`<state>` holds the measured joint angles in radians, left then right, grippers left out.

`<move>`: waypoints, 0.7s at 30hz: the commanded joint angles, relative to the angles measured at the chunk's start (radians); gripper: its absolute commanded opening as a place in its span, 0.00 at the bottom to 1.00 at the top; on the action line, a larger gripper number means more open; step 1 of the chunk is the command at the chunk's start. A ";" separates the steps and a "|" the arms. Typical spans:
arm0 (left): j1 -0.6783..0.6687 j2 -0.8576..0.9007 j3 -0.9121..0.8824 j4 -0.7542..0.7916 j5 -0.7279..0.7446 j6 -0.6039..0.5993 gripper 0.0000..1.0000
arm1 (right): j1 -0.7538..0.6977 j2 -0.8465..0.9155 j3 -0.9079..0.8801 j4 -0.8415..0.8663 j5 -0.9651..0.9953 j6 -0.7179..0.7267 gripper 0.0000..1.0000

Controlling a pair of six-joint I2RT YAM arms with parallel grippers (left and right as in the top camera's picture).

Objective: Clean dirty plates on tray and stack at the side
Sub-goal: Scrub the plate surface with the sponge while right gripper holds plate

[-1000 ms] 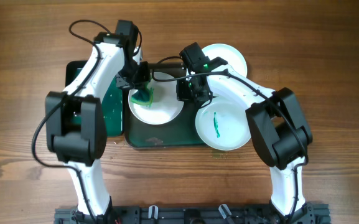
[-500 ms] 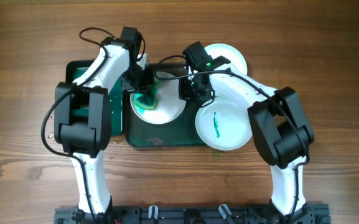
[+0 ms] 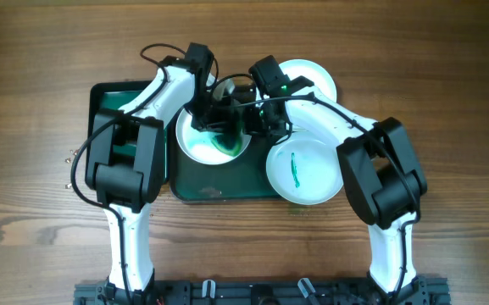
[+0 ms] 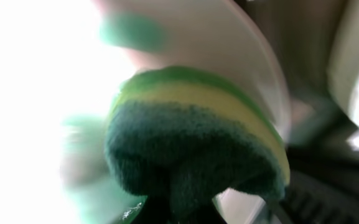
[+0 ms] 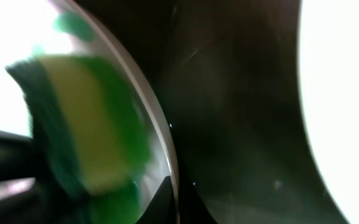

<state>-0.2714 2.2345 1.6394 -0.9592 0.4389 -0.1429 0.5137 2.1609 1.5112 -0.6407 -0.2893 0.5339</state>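
Left gripper [image 3: 219, 130] clenching sponge [image 4: 191, 149], now further right across plate [image 3: 191, 149], right gripper [image 3: 257, 127] pinching its rim

The large glossy rectangular tray [image 3: 227, 182] is dark green. One round shallow plate [image 3: 195, 146] is white with blurred green smears, another round plate [image 3: 316, 178] is white with one thin green streak, and a third round plate [image 3: 319, 80] is plain white. The soft sponge [image 4: 191, 143] is banded dark green, yellow and bright green. The wooden table [image 3: 32, 212] is brown with darker grain.
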 commanded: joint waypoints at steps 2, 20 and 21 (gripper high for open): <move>0.027 0.016 0.088 -0.072 -0.629 -0.290 0.04 | 0.002 0.031 -0.014 -0.019 -0.004 -0.009 0.04; -0.085 0.037 0.026 -0.178 -0.234 -0.138 0.04 | -0.053 0.062 -0.014 0.002 -0.238 -0.138 0.04; -0.085 0.037 0.019 -0.177 -0.183 -0.080 0.04 | -0.059 0.068 -0.015 0.006 -0.267 -0.153 0.04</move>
<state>-0.3271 2.2383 1.7130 -1.1328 0.0193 -0.3660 0.4732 2.1754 1.5093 -0.6514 -0.3992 0.4656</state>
